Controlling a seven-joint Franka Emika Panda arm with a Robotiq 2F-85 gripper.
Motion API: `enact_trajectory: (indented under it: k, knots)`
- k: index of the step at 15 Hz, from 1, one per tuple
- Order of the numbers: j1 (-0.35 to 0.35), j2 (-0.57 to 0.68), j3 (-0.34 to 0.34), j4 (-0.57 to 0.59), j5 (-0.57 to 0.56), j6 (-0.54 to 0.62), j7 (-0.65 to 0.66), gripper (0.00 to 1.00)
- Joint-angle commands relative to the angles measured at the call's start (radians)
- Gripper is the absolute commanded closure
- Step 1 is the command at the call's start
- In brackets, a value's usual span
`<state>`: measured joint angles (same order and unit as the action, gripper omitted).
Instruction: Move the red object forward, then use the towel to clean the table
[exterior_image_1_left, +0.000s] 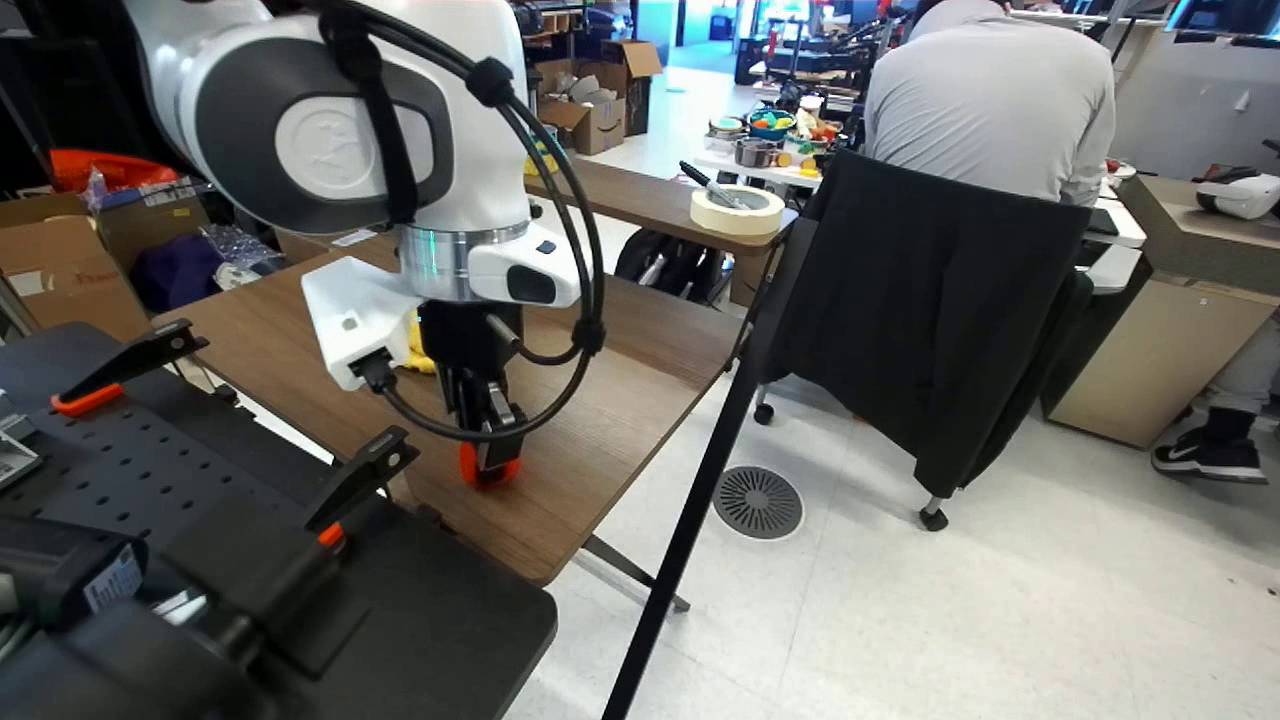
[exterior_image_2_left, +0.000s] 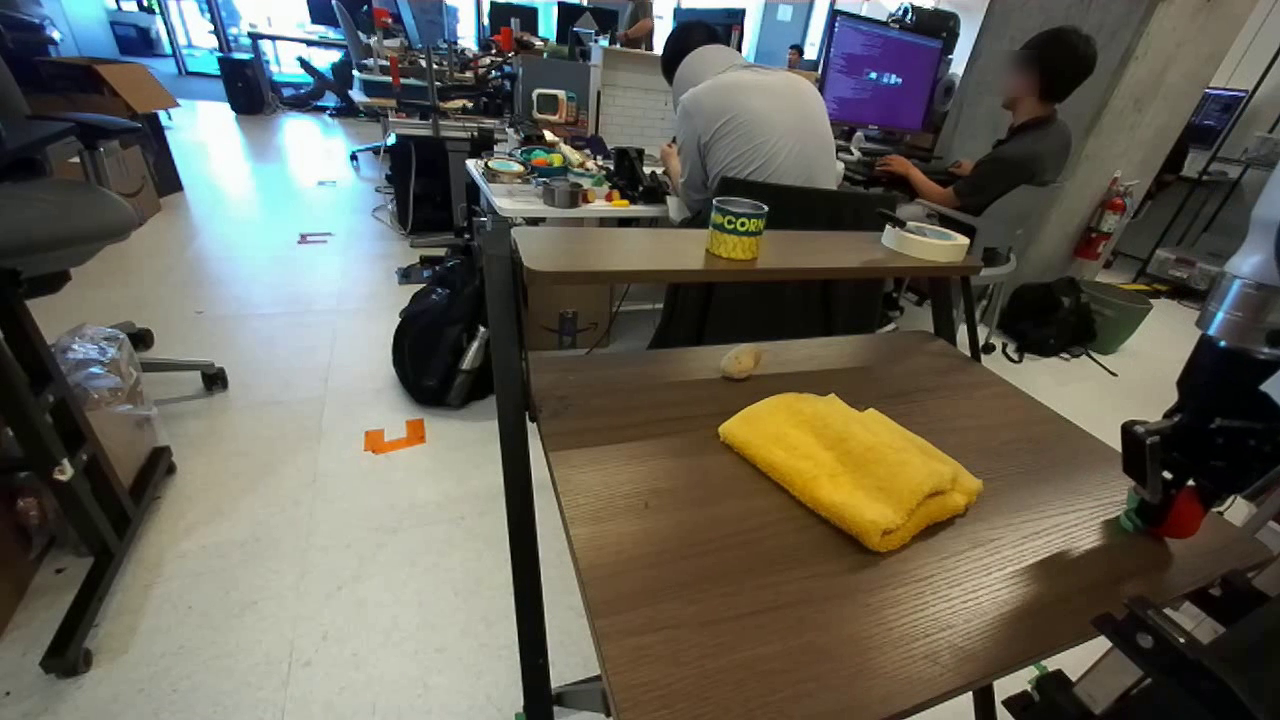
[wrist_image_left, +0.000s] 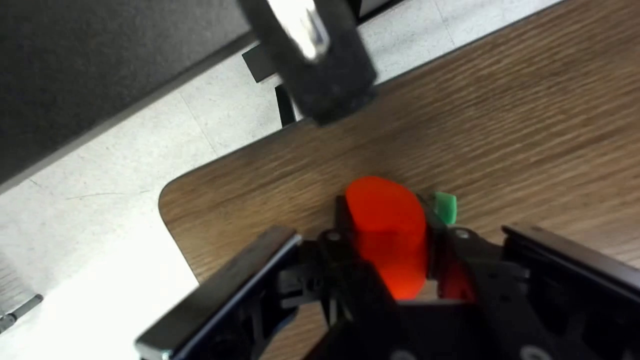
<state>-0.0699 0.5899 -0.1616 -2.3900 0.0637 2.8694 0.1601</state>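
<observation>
The red object (wrist_image_left: 385, 200) is a rounded red-orange piece between my finger pads in the wrist view. My gripper (wrist_image_left: 387, 220) is shut on it, with a pad against each side. In both exterior views the gripper (exterior_image_1_left: 494, 450) points down near a corner of the brown table (exterior_image_1_left: 620, 390), and the red object (exterior_image_2_left: 1184, 515) is at or just above its surface. I cannot tell whether it touches. A small green part (wrist_image_left: 445, 207) shows beside one finger. The folded yellow towel (exterior_image_2_left: 850, 465) lies mid-table; the arm mostly hides it in an exterior view (exterior_image_1_left: 420, 352).
A pale lump (exterior_image_2_left: 740, 362) lies near the table's far edge. A raised shelf (exterior_image_2_left: 620, 250) behind holds a corn can (exterior_image_2_left: 737, 230) and a tape roll (exterior_image_2_left: 925, 243) with a marker. A black bench (exterior_image_1_left: 430, 610) with clamps (exterior_image_1_left: 365, 475) stands beside the table, across a gap.
</observation>
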Motion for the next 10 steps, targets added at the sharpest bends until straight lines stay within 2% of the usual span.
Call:
enact_trajectory:
  k: [1, 3, 7, 10]
  knots:
    - [0.019, -0.048, -0.006, -0.073, 0.008, 0.062, 0.015, 0.43]
    - [0.027, -0.056, -0.001, -0.087, 0.014, 0.084, 0.024, 0.30]
    - [0.113, -0.094, -0.016, -0.116, 0.012, 0.099, 0.088, 0.01]
    - [0.156, -0.154, -0.015, -0.146, 0.019, 0.073, 0.135, 0.00]
